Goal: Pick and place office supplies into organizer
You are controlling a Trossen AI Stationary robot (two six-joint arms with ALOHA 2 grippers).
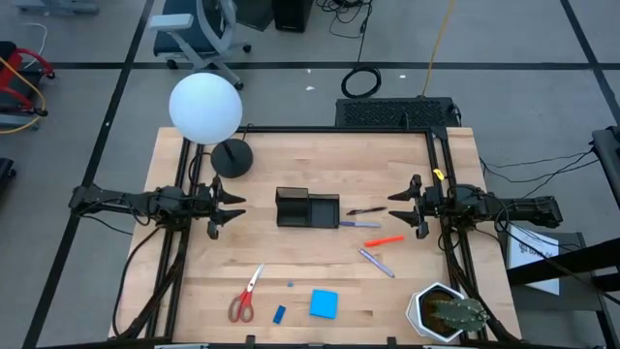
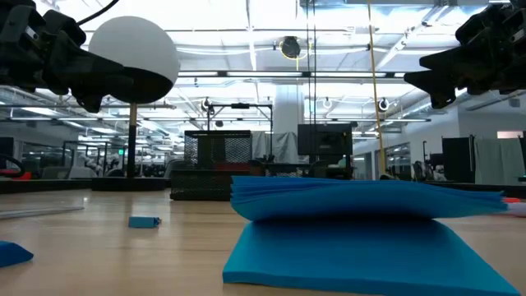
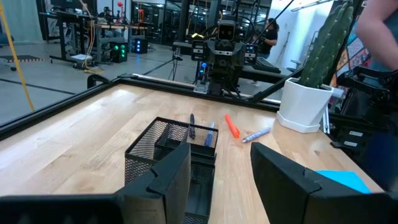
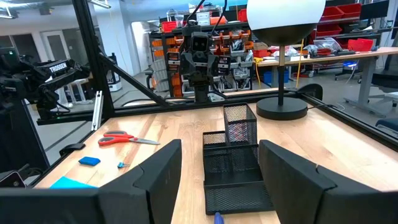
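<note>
While both dark arms wait at the table's 9 and 3 o'clock edges, the left gripper [image 1: 235, 209] and right gripper [image 1: 395, 206] face each other with fingers spread and empty across the black rectangular mesh organizer [image 1: 307, 208], whose long axis runs 9 to 3 o'clock at the centre. At its 3 o'clock lie a thin black pen [image 1: 366, 210] and an orange marker [image 1: 384, 240], both roughly along that axis, and a purple pen [image 1: 377, 262] pointing toward 4 o'clock. Red-handled scissors [image 1: 245, 294] lie at 7 o'clock, blades toward 1 o'clock, near a small blue eraser [image 1: 279, 314] and a blue square notepad [image 1: 324, 304].
</note>
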